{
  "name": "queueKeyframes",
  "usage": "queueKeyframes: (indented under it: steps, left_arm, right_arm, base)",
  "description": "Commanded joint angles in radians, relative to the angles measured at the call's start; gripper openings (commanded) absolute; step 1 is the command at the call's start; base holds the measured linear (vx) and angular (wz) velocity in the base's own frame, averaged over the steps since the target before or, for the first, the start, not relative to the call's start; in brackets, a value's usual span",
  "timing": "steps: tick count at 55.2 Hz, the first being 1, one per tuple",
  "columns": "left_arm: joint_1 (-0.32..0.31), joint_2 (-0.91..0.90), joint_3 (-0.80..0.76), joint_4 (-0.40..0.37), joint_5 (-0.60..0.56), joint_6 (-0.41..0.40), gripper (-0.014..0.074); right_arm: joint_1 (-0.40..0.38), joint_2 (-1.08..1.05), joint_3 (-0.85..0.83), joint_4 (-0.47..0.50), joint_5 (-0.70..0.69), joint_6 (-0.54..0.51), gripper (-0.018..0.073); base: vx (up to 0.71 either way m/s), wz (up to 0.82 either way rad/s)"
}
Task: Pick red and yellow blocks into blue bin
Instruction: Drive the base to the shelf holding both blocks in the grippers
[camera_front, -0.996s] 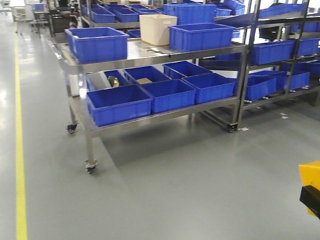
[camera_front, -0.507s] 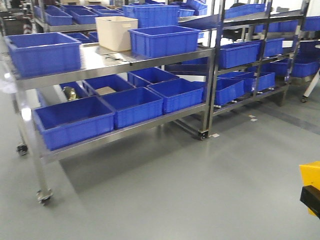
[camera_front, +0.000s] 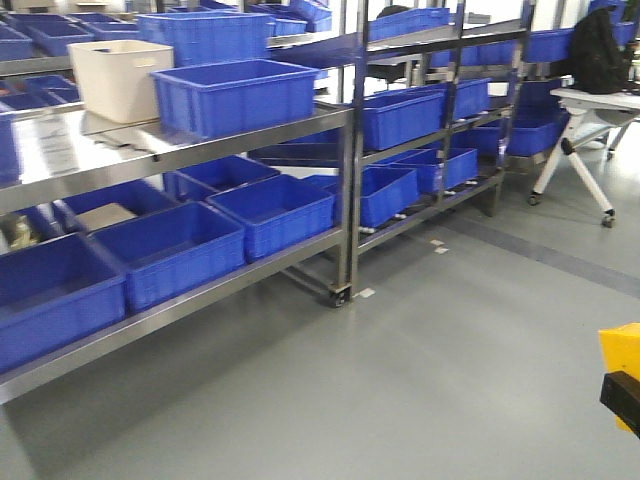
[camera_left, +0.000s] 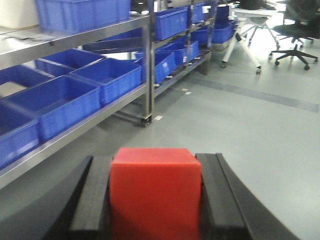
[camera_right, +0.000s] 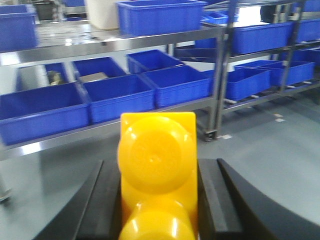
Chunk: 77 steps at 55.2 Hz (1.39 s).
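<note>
My left gripper (camera_left: 156, 167) is shut on the plain red cube (camera_left: 155, 200), black pads pressing both its sides. In the right wrist view my right gripper (camera_right: 157, 172) is shut on the yellow studded brick (camera_right: 157, 165), studs facing the camera. A corner of that yellow brick (camera_front: 622, 352) shows at the front view's bottom right. The blue bin (camera_front: 235, 95) stands on the steel rack's top shelf, right of a cream tub (camera_front: 113, 78) and in front of a taller ribbed blue crate (camera_front: 205, 35). Both grippers hang over the floor, well short of the blue bin (camera_right: 160, 16).
The wheeled steel rack (camera_front: 345, 200) carries several blue tubs on its lower shelf (camera_front: 270, 215). A second rack of blue tubs (camera_front: 420, 110) stands to its right. A white-legged table (camera_front: 580, 150) and office chairs (camera_left: 295, 30) are at the far right on the grey floor.
The front view has swung right along the racks: the steel rack and its bins slid left, and the table at the right came into view. The yellow corner stays put.
</note>
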Motion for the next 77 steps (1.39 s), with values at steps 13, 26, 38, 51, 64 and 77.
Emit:
queueKeyframes:
  steps: [13, 26, 38, 51, 64, 77]
  left_arm:
    - [-0.002, 0.0, -0.027, -0.015, -0.072, 0.002, 0.0002]
    - [-0.002, 0.0, -0.027, -0.015, -0.072, 0.002, 0.0002]
    - [-0.002, 0.0, -0.027, -0.015, -0.072, 0.002, 0.0002]
    - [-0.002, 0.0, -0.027, -0.015, -0.072, 0.002, 0.0002]
    - [-0.002, 0.0, -0.027, -0.015, -0.072, 0.002, 0.0002]
    - [-0.002, 0.0, -0.027, -0.015, -0.072, 0.002, 0.0002]
  right_arm:
    - [-0.002, 0.002, -0.031, -0.009, -0.083, -0.009, -0.001]
    - [-0.002, 0.002, -0.031, -0.009, -0.083, -0.009, -0.001]
    - [-0.002, 0.002, -0.031, -0.009, -0.083, -0.009, -0.001]
    - [-0.002, 0.002, -0.031, -0.009, -0.083, -0.009, -0.001]
    - [-0.002, 0.002, -0.031, -0.009, -0.084, -0.008, -0.001]
    - [-0.002, 0.002, -0.031, -0.009, -0.084, -0.008, -0.001]
  base:
    - [0.57, -0.37]
    - [0.59, -0.39]
    - [0.59, -0.41]
    - [0.57, -0.38]
    - [0.55, -0.28]
    - [0.55, -0.16]
